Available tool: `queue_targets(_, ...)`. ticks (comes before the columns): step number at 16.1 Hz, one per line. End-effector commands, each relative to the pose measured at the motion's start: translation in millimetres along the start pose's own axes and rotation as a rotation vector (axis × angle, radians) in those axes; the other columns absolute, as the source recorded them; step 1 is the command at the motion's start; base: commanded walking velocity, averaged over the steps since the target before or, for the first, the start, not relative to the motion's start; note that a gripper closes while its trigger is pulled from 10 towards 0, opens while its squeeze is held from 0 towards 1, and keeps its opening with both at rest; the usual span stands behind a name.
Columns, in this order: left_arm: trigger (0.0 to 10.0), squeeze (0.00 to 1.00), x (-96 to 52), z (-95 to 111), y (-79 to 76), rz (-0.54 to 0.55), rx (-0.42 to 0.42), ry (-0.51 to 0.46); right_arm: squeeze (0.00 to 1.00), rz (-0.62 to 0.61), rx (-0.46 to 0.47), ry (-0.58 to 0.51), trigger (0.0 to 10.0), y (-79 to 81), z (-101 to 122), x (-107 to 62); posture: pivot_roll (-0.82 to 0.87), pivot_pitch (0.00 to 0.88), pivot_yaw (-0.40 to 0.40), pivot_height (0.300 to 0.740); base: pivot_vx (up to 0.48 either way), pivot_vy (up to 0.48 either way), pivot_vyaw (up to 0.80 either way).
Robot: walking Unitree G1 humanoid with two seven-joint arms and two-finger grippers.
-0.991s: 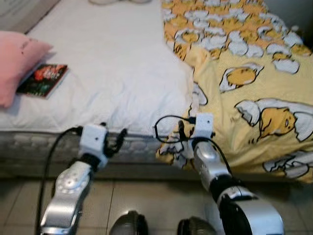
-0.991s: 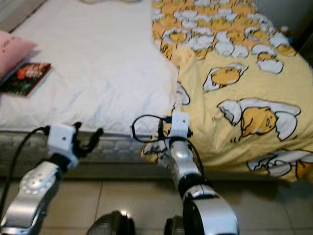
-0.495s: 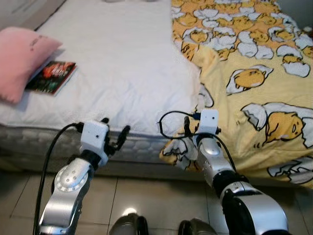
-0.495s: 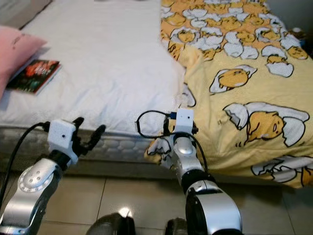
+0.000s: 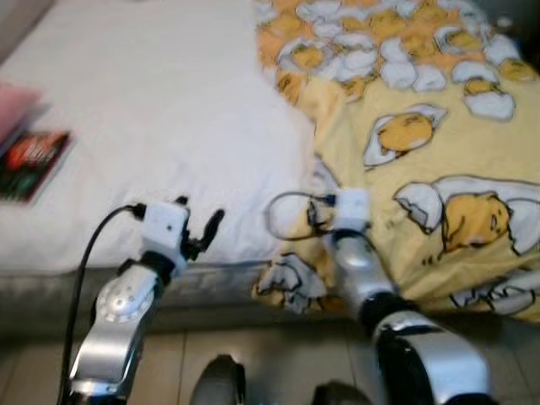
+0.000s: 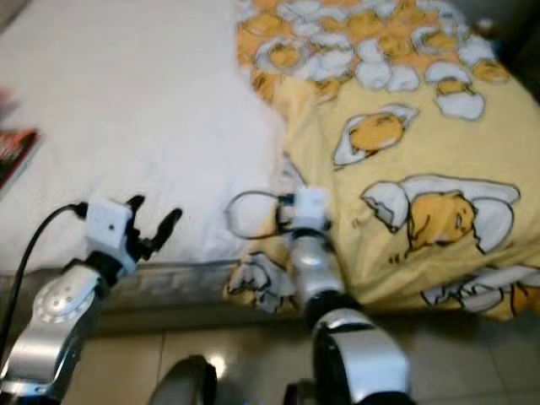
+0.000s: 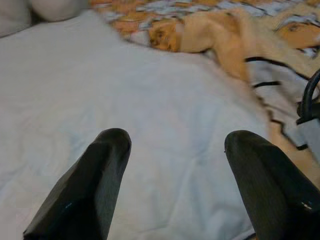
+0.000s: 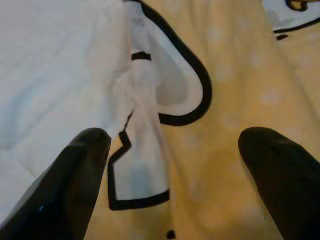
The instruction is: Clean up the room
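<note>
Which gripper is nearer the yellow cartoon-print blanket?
Right. The right gripper hangs open directly over the yellow cartoon-print blanket at its edge; the left gripper, also open, is over the white sheet beside it.

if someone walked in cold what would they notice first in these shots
Most striking is the yellow cartoon-print blanket covering the right half of the bed, its corner hanging over the near edge. Beside it the bare white sheet spreads to the left, with a dark book lying near its left edge. In front, the left gripper is open over the mattress edge, and the right gripper is open at the blanket's edge.
</note>
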State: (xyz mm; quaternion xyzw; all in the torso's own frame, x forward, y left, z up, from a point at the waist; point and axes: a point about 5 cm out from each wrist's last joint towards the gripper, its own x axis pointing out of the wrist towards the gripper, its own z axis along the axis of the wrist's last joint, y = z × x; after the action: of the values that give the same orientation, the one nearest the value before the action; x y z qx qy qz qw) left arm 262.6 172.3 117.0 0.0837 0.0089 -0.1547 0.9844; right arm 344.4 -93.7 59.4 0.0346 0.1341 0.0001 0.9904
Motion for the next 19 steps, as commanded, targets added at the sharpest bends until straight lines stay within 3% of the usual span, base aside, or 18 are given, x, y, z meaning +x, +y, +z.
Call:
queue_targets(1, 10.0, 0.0, -1.2, 3.4, -7.6, -0.024, -0.003, -0.012, 0.0, -0.038, 0.002, 0.034, 10.0, -15.7, -6.4, -0.4, 0.16, 0.143, 0.006, 0.706, 0.0, 0.0, 0.0)
queue_targets(3, 10.0, 0.0, -3.3, 7.8, -11.9, -0.062, -0.031, -0.029, 0.0, -0.01, 0.011, 0.023, 10.0, -9.2, -2.0, 1.0, 0.17, 0.149, 0.003, 0.706, 0.0, 0.0, 0.0)
queue_targets(4, 10.0, 0.0, -7.1, 15.0, -23.6, -0.184, -0.066, -0.055, 0.0, 0.003, 0.016, 0.014, 10.0, -5.2, 1.6, 2.1, 0.18, 0.153, 0.0, 0.706, 0.0, 0.0, 0.0)
queue_targets(5, 10.0, 0.0, -11.7, 18.7, -34.8, -0.306, -0.045, -0.052, 0.0, 0.01, 0.027, 0.013, 10.0, -3.0, 3.7, 2.9, 0.18, 0.154, -0.002, 0.706, 0.0, 0.0, 0.0)
queue_targets(7, 10.0, 0.0, -15.8, 22.9, -38.9, -0.375, -0.01, -0.047, 0.0, 0.049, 0.052, 0.013, 10.0, 5.0, 7.5, 4.0, 0.2, 0.157, 0.006, 0.706, 0.0, 0.0, 0.0)
queue_targets(10, 10.0, 0.0, -17.4, 27.1, -40.3, -0.38, -0.013, -0.049, 0.0, 0.083, 0.055, 0.002, 10.0, 13.7, 14.5, 5.8, 0.2, 0.167, 0.012, 0.706, 0.0, 0.0, 0.0)
queue_targets(12, 10.0, 0.0, -25.9, 31.2, -49.8, -0.433, -0.038, -0.044, 0.0, 0.057, 0.048, 0.041, 10.0, 9.9, 9.6, 5.8, 0.23, 0.197, 0.015, 0.706, 0.0, 0.0, 0.0)
queue_targets(15, 10.0, 0.0, -34.0, 31.4, -51.8, -0.443, -0.037, -0.029, 0.0, 0.039, 0.039, 0.065, 10.0, 6.9, 6.5, 5.8, 0.24, 0.209, 0.015, 0.706, 0.0, 0.0, 0.0)
queue_targets(17, 10.0, 0.0, -31.2, 26.6, -45.5, -0.34, 0.019, 0.003, 0.0, 0.023, 0.037, 0.039, 10.0, 2.3, 10.1, 6.7, 0.24, 0.208, 0.004, 0.706, 0.0, 0.0, 0.0)
queue_targets(19, 10.0, 0.0, -25.8, 28.5, -42.1, -0.262, -0.02, -0.014, 0.0, 0.031, -0.003, -0.017, 10.0, -0.8, 12.3, 5.6, 0.22, 0.198, 0.001, 0.706, 0.0, 0.0, 0.0)
